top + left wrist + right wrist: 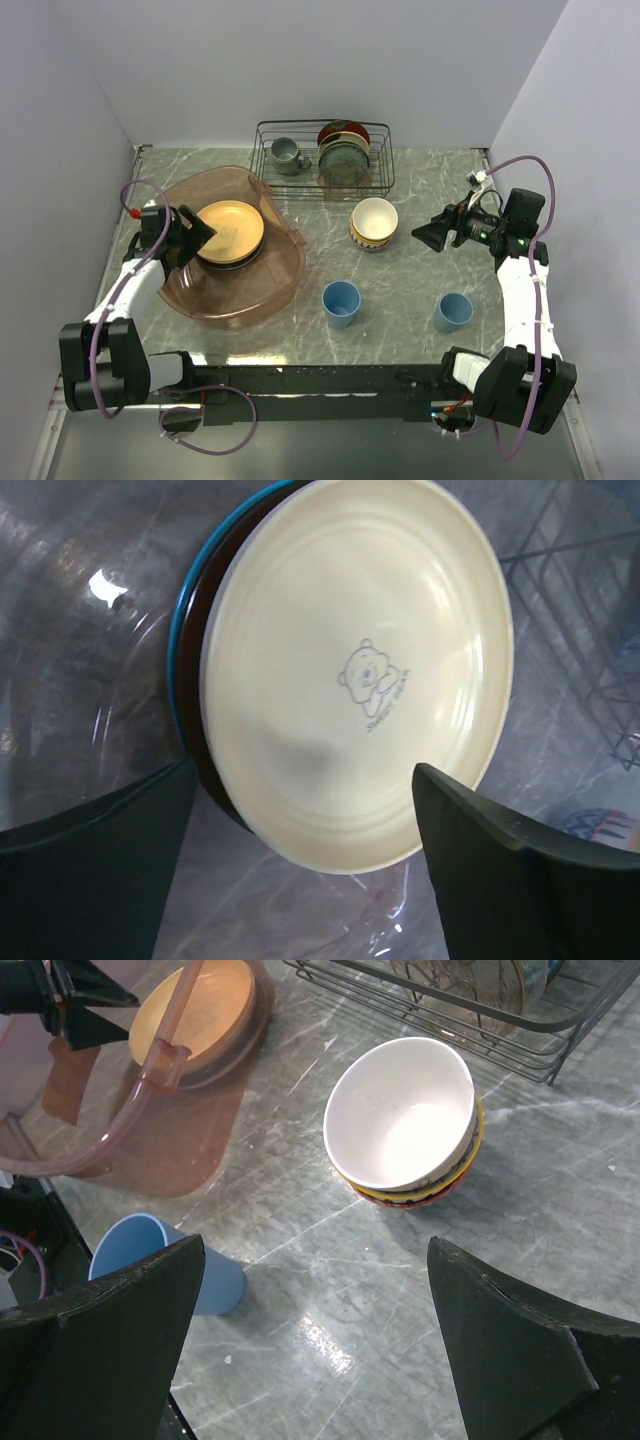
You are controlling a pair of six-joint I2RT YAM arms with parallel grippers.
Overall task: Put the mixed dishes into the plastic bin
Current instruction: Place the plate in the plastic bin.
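While the left gripper (pixel 305 780) hung over the plastic bin (pixel 195 290), its dark jaws were spread wide with nothing in them. Just below lay the top plate (pixel 355 670): round, smooth and glossy, cream-yellow. It was printed with a small grey bear and tiny slanted lettering that looked like "SWEET BEAR", though it was barely legible. Under it sat a dark plate (pixel 205 740) and a blue-rimmed plate (pixel 180 630), all stacked flat on the floor of the translucent, pinkish, flare-rimmed bin.

Across the grey marbled table (pixel 330 1340), the right gripper (pixel 315 1260) also gaped fully and held nothing. Ahead of it a plain cream bowl (pixel 400 1110) nested in a red-patterned bowl (pixel 445 1180). One light-blue cup (pixel 341 300) and a second cup (pixel 453 311) stood well apart on the table.
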